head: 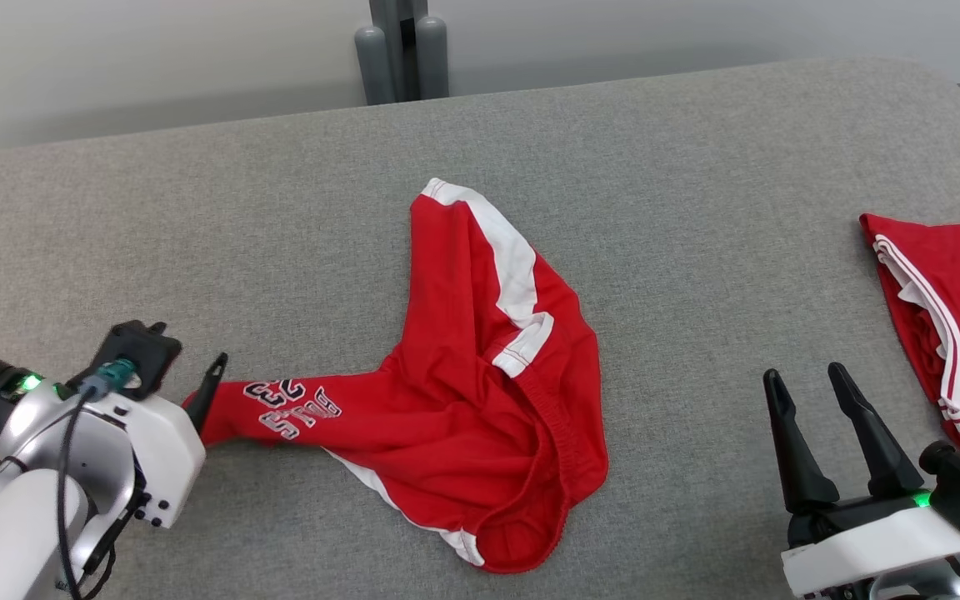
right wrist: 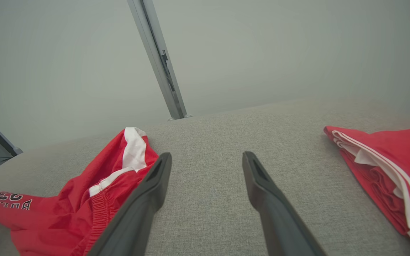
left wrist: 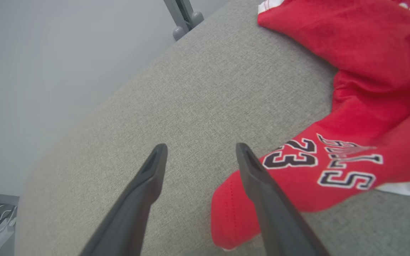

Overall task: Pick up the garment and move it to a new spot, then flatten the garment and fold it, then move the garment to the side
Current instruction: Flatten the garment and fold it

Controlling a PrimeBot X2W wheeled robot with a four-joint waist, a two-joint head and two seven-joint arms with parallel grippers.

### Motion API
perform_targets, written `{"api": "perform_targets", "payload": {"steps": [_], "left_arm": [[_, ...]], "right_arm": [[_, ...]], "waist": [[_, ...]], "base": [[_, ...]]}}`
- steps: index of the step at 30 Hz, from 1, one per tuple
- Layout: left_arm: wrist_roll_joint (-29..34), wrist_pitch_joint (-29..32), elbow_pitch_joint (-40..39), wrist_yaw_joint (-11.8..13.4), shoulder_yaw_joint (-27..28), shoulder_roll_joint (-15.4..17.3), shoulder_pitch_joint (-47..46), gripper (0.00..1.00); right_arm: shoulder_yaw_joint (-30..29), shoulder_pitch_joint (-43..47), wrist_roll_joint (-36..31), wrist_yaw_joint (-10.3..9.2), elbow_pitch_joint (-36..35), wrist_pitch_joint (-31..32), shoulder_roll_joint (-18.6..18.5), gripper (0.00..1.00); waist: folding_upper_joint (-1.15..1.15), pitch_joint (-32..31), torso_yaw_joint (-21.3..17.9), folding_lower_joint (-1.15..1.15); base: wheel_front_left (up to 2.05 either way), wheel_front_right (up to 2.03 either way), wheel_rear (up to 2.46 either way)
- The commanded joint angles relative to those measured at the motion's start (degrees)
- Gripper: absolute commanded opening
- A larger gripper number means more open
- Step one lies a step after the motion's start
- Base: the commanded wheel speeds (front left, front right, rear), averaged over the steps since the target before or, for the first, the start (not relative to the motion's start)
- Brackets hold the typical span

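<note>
Crumpled red cloth shorts w/ white side stripes (head: 480, 392) lie mid grey fabric tabletop (head: 697, 150), printed leg running out toward the robot's left. Left gripper (left wrist: 201, 153) sits at that hem, jaws spread, gripping nothing. Right gripper (head: 805, 379) is spread too, empty, well apart. Left arm's nearer imo.

We see shorts (head: 480, 392) on table (head: 697, 167) | our left gripper (left wrist: 201, 147) at shorts' left end | folded clothes (head: 955, 300) well right of shorts

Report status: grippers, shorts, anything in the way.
Left gripper open, beside shorts leg. Right gripper open, empty. Shorts crumpled. Another red garment at right.
</note>
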Motion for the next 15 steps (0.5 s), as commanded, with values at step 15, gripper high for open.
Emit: {"api": "perform_targets", "payload": {"steps": [15], "left_arm": [[-12.11, -24.26, -9.12, 13.71, 17.22, -8.98, 13.64, 1.0]], "right_arm": [[-1.6, -1.96, -1.27, 0.01, -1.88, -2.21, -0.31, 1.0]], "waist": [[0.0, -1.35, 2.14, 0.0]], "base": [[0.0, 0.0, 0.0]]}}
